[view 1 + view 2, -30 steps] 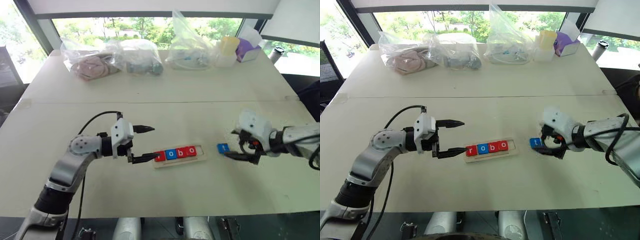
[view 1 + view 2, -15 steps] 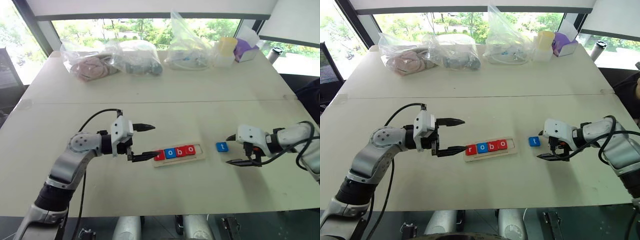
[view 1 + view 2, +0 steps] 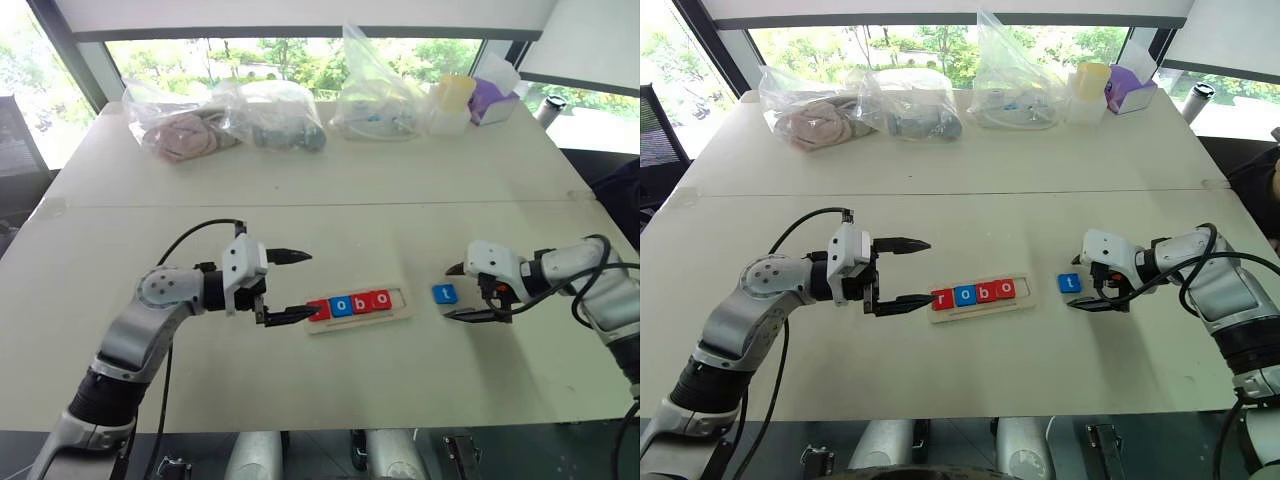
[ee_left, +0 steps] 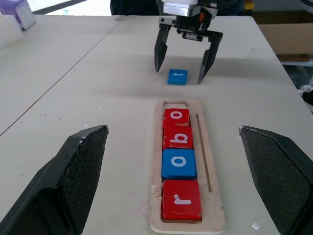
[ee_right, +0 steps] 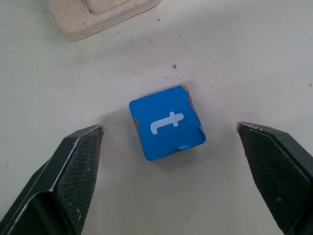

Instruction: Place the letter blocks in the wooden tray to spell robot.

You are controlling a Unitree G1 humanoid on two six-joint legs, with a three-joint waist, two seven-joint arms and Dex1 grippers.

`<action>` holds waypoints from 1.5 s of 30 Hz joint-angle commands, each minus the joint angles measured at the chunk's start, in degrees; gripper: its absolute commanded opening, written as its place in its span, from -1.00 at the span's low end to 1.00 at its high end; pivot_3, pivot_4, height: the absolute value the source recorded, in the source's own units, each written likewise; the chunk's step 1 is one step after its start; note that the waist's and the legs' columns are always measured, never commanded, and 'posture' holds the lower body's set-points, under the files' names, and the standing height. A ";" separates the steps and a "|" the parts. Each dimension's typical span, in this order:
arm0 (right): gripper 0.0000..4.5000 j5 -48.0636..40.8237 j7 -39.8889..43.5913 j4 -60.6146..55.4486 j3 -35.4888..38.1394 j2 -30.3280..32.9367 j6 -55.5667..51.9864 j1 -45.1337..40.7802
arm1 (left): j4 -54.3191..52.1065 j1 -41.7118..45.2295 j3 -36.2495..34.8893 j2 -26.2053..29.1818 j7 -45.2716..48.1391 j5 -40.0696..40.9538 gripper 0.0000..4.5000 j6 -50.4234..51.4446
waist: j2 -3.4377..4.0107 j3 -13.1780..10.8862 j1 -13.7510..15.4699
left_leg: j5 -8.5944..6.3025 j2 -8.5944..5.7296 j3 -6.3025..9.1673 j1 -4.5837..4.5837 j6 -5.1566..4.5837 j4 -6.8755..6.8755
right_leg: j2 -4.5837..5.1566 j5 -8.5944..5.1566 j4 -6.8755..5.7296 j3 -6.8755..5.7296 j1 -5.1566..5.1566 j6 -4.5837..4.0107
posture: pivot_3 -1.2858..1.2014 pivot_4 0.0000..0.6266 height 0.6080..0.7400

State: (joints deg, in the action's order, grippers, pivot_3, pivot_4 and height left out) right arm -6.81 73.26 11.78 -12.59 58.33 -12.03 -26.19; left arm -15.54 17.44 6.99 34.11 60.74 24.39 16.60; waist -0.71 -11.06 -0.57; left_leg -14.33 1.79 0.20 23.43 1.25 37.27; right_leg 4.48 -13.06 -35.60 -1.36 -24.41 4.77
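The wooden tray [image 3: 403, 298] lies mid-table holding a red r [image 4: 181, 199], a blue o [image 4: 179, 163], a red b [image 4: 177, 137] and a red o [image 4: 176, 116] in a row. The slot at its right end is bare. The blue t block [image 3: 444, 294] lies flat on the table just right of the tray. My right gripper [image 3: 447, 293] is open, low over the table, one finger on each side of the t block [image 5: 166, 122] with a gap on both sides. My left gripper [image 3: 308, 285] is open at the tray's left end, its lower fingertip by the r block.
Several clear plastic bags [image 3: 275, 115] with soft items line the table's far edge, beside a yellow-lidded container [image 3: 455, 100] and a purple tissue box [image 3: 492, 98]. A seam [image 3: 400, 205] crosses the table behind the tray.
My right gripper has come down and swung in from the right, so its open fingers now flank the t block. The left arm and the tray have not moved.
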 commanded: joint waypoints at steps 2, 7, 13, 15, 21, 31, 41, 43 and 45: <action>0.99 1.11 0.25 0.89 0.93 -1.38 0.44 -1.75 | -2.12 -0.29 -1.24 0.20 -0.66 0.65 1.00 -0.09 | 0.00 0.00 -0.08 | 0.00 0.00 0.00 -0.02 0.00 0.01 | 0.00 0.00 -0.04 0.00 0.00 0.00 | 0.03 -0.52 1.00; 0.76 1.55 0.53 0.62 0.88 -2.72 0.30 -2.33 | -2.47 -0.50 -1.21 0.25 -1.18 0.60 1.00 0.12 | 0.00 0.00 -0.12 | 0.00 0.00 0.00 -0.09 0.00 0.05 | 0.00 -0.01 -0.25 0.02 0.00 0.00 | 0.03 -0.52 1.00; -0.50 2.57 0.66 1.29 1.06 -3.67 0.28 -3.45 | -2.66 -0.36 -1.25 0.28 -1.67 0.68 1.00 0.41 | 0.00 0.00 -0.07 | 0.05 0.00 0.01 -0.14 0.07 0.17 | -0.01 -0.02 -0.45 0.04 0.00 -0.02 | 0.03 -0.52 1.00; -0.50 3.30 0.67 0.90 0.95 -3.34 0.83 -3.72 | -2.81 -0.38 -1.27 0.27 -1.83 0.69 1.00 0.52 | 0.00 0.00 -0.06 | 0.05 0.00 0.01 -0.14 0.08 0.21 | -0.01 -0.02 -0.46 0.05 0.00 -0.03 | 0.03 -0.52 1.00; -0.50 2.71 3.14 -5.47 1.01 -3.09 -0.48 -5.43 | -2.46 -0.30 -1.32 0.43 -1.92 0.65 1.00 0.38 | 0.00 0.00 -0.05 | 0.05 0.00 0.02 -0.13 0.08 0.20 | -0.01 -0.01 -0.48 0.07 0.00 -0.02 | 0.03 -0.52 1.00; -0.50 4.18 6.24 -11.37 -3.36 -5.50 -6.83 -8.17 | -1.06 0.90 -1.14 -0.02 -2.01 0.35 1.00 0.01 | 0.00 0.00 0.01 | 0.06 0.00 0.04 -0.12 0.08 0.22 | -0.02 -0.01 -0.48 0.07 -0.01 -0.02 | 0.03 -0.52 1.00; -0.50 6.00 6.43 -10.71 -6.68 -8.50 -8.49 -10.66 | -2.28 -0.52 -1.59 0.34 -2.92 0.29 1.00 0.00 | 0.00 0.00 -0.06 | 0.06 0.00 0.04 -0.12 0.08 0.22 | -0.02 -0.01 -0.51 0.07 -0.01 -0.02 | 0.03 -0.52 1.00; -0.50 6.15 6.56 -10.65 -6.94 -8.76 -8.27 -10.82 | -2.60 -0.82 -1.65 0.37 -3.11 0.30 1.00 0.02 | 0.00 0.00 -0.06 | 0.06 0.00 0.04 -0.11 0.08 0.22 | -0.02 -0.01 -0.50 0.07 -0.01 -0.01 | 0.03 -0.52 1.00; -0.50 6.29 6.48 -10.54 -7.13 -9.11 -8.08 -10.90 | -2.92 -1.15 -1.66 0.42 -3.34 0.26 1.00 -0.01 | 0.00 0.00 -0.03 | 0.06 0.00 0.04 -0.11 0.08 0.22 | -0.02 -0.01 -0.50 0.07 -0.01 -0.01 | 0.03 -0.52 1.00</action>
State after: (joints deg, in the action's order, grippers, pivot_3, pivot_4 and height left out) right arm -0.71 79.62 1.59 -20.12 49.35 -20.58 -35.97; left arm -16.01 16.33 6.96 34.14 57.74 24.33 17.12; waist -0.71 -11.06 -0.60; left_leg -14.27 1.78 0.24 23.32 1.33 37.50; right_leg 4.45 -13.07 -36.10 -1.29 -24.42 4.76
